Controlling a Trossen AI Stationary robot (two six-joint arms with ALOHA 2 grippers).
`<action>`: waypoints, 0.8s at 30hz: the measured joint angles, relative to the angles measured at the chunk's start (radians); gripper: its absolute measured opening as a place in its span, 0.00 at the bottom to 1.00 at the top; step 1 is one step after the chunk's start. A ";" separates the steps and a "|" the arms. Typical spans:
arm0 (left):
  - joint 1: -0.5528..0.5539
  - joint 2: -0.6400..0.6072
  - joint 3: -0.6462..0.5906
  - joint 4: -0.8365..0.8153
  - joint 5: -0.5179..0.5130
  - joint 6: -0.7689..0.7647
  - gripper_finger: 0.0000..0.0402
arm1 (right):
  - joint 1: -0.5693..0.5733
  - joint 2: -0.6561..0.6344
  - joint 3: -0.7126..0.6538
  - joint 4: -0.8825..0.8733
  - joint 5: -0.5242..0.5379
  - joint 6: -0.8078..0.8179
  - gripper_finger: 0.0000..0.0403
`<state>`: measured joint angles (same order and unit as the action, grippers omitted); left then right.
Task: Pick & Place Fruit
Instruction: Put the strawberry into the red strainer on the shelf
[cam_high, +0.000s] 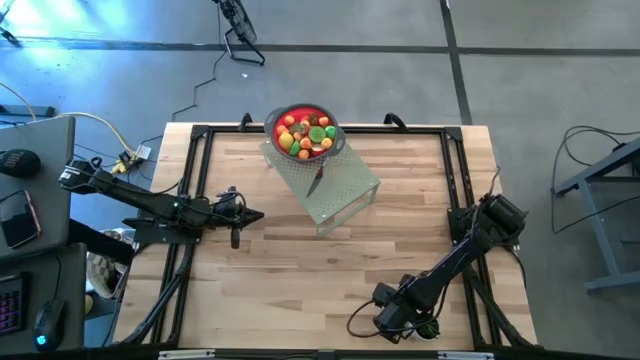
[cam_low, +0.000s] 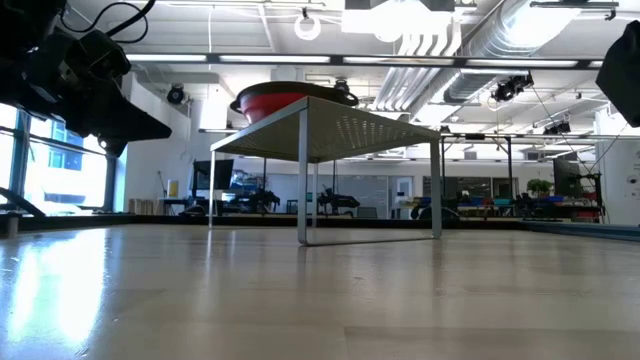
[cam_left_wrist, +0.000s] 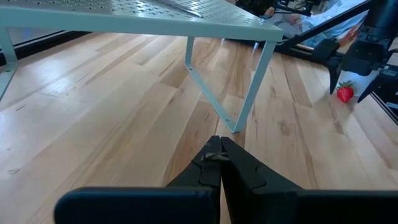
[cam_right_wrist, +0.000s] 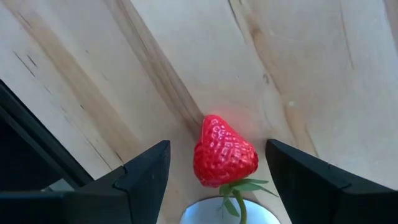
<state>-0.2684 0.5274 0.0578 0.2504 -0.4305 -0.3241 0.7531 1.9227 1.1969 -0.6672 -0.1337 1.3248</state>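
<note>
A red toy strawberry (cam_right_wrist: 225, 154) with a green stalk lies on its side on the wooden table near the front right; it also shows in the left wrist view as the strawberry (cam_left_wrist: 346, 93). My right gripper (cam_right_wrist: 217, 147) points down over it, open, one finger on either side with a gap to each. In the high view the right gripper (cam_high: 386, 312) hides the berry. More fruit fills the red bowl (cam_high: 306, 131) on the pale perforated rack (cam_high: 345, 195) at the far middle. My left gripper (cam_high: 256, 215) waits shut at the left, above the table.
A silver knife (cam_high: 316, 181) lies on the rack beside the bowl. The rack's thin legs (cam_left_wrist: 239, 99) stand on the table between the two arms. Black frame rails (cam_high: 195, 180) run along the table's left, right and far sides. Bare wood lies in the middle.
</note>
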 joint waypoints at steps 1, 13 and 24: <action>0.000 0.000 0.000 0.000 0.000 0.000 0.00 | 0.001 0.001 0.000 0.001 0.000 0.001 0.64; 0.000 0.000 0.000 0.000 0.000 0.000 0.00 | 0.001 0.004 -0.002 0.003 0.002 0.008 0.59; 0.000 0.000 0.000 0.000 0.000 0.000 0.00 | 0.001 0.006 -0.004 -0.005 0.000 0.008 0.44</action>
<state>-0.2684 0.5276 0.0578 0.2504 -0.4305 -0.3241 0.7540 1.9282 1.1931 -0.6720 -0.1333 1.3323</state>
